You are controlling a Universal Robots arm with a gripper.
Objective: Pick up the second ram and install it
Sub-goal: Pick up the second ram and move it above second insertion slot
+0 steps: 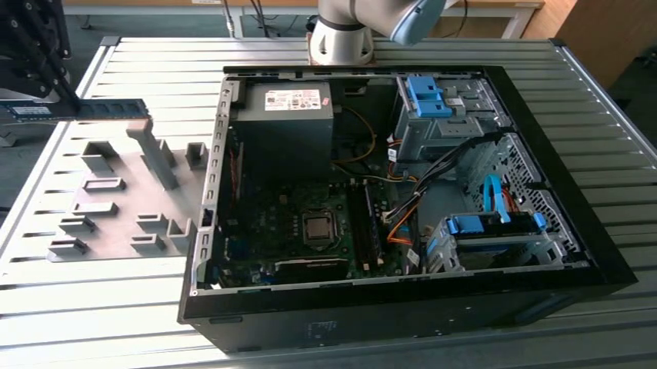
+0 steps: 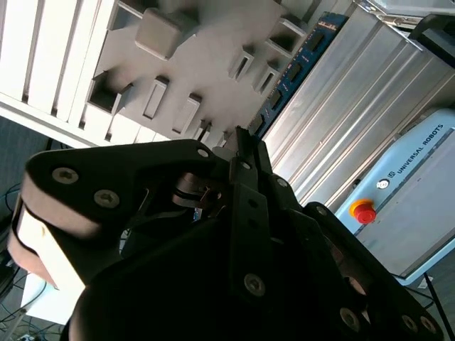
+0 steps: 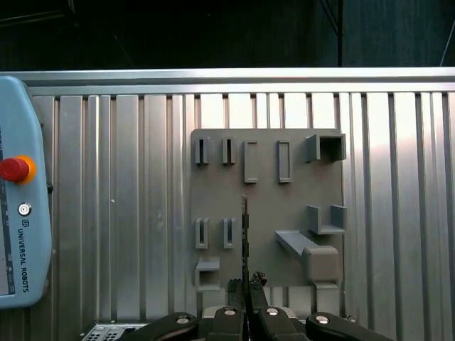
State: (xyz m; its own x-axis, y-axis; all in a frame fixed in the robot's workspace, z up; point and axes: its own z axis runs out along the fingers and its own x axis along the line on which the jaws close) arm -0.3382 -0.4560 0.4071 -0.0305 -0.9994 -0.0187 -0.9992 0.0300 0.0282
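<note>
The tool (image 3: 246, 284) is closed narrow on the ram (image 1: 103, 108), its two fingers (image 3: 234, 288) pinching the strip from both flat sides. In the exterior view the ram lies level in the air on the far left, a long blue-green strip with dark chips. The black tool holds it near its middle, and one end reaches toward the case (image 1: 411, 307).

It hangs over the far edge of the grey plate (image 1: 123, 192) and touches none of the plate's blocks. The plate lies flat on the slatted metal desk (image 1: 103, 307), just beside the case on the exterior view's left.

In the first wrist view the ram (image 3: 244, 227) shows edge-on as a thin dark line running out from between the fingertips, with the plate (image 3: 263, 206) under it. In the second wrist view it is a blue strip (image 2: 295, 67) past the tool's black body, beside the plate's blocks (image 2: 163, 32).

The case lies on its side with the panel off, so the board with its socket (image 1: 318, 228) faces up — well apart from the ram. Blue drive brackets (image 1: 426, 96) sit at the case's far end in the exterior view.

A pale blue pendant (image 3: 25, 213) with a red button (image 3: 13, 169) rests on the desk — both wrist views show it.
</note>
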